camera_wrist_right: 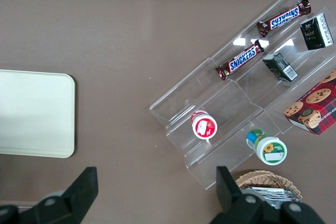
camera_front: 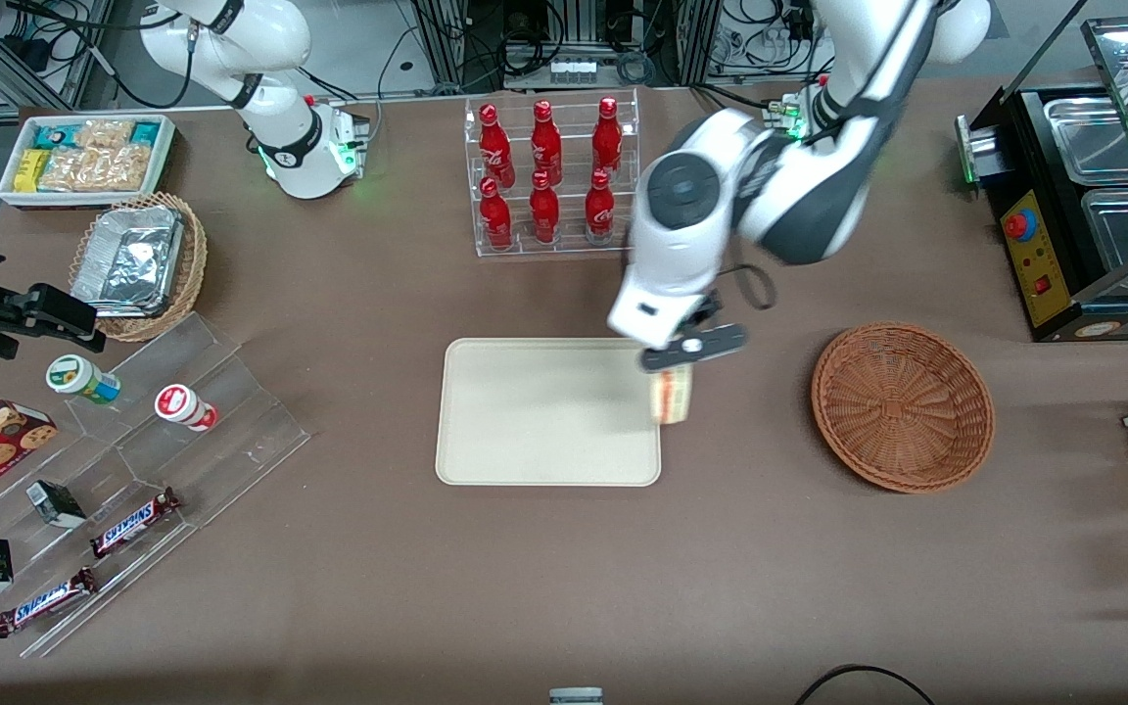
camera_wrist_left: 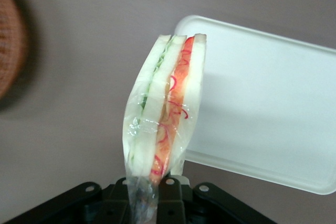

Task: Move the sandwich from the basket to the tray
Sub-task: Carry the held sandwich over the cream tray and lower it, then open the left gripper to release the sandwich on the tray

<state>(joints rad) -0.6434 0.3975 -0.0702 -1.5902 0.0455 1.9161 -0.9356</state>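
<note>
Brown cloth covers the table in the front view, and on it lies the flat cream-beige rectangular tray with nothing resting on its surface. The left arm's black two-finger gripper hangs over the tray's edge on the working arm's side, pinched shut on the small triangular sandwich of pale bread, which hangs clear of the table, half over the tray rim. The round reddish-brown woven wicker basket sits well apart from it, toward the working arm's end, with nothing in it. A clear rack of red bottles stands farther from the front camera than the tray; the white arm's bulky wrist blocks part of the table between rack and tray.

From the left wrist, the sandwich shows wrapped in clear film, green and red filling between white slices, its lower end clamped between the black fingers. The tray lies below it, the basket's rim off to one side.

From the right wrist, the tray's corner lies near a clear stepped stand with two Snickers bars, small jars and a cookie box.
</note>
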